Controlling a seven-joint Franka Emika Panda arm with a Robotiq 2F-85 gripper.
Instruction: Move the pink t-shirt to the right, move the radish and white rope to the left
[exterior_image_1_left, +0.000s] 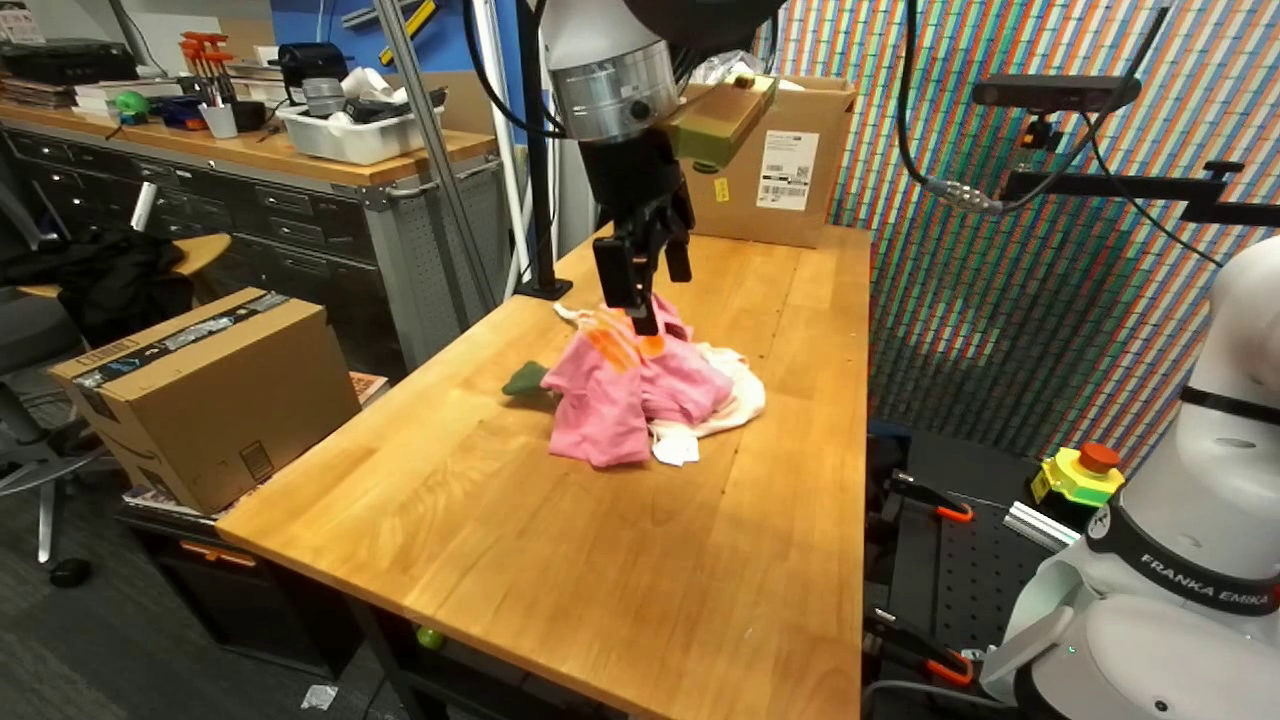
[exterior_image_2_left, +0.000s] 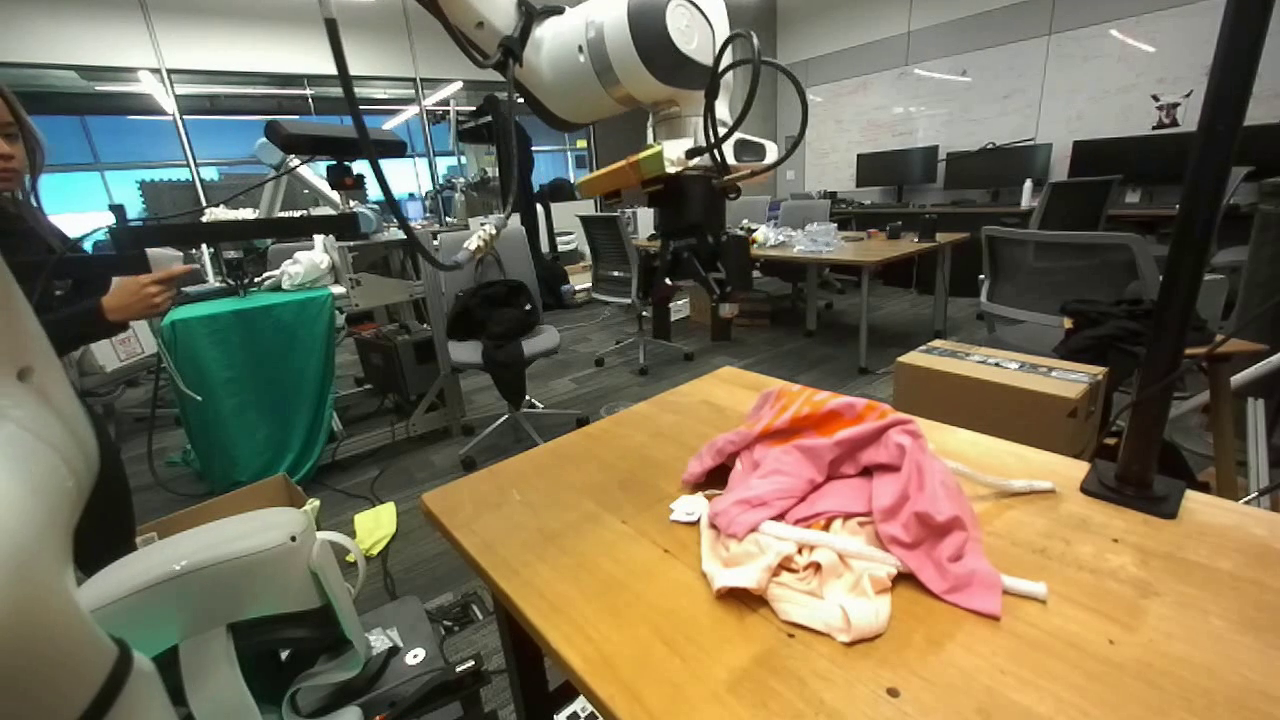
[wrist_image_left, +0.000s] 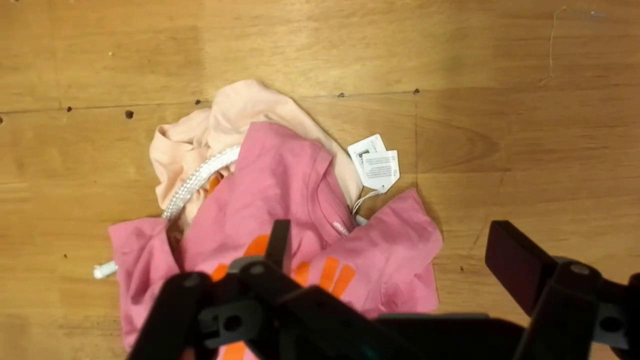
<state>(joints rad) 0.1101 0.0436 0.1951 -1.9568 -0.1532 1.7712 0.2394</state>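
"franka emika" on blk band (exterior_image_1_left: 1195, 578), & prob "amazo" on pink t-shirt (wrist_image_left: 300, 225).

T-shirt (exterior_image_2_left: 845, 460) over rope (wrist_image_left: 196, 179), rope across cloth (exterior_image_2_left: 800, 590).

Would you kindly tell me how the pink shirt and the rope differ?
The shirt is rose-pink with orange print, while the rope is white. The shirt is broad, rumpled fabric; the rope is a slender, curved cord. The shirt lies on top; the rope runs partly beneath it, visible only in stretches. Both lie partly over the pale cloth.
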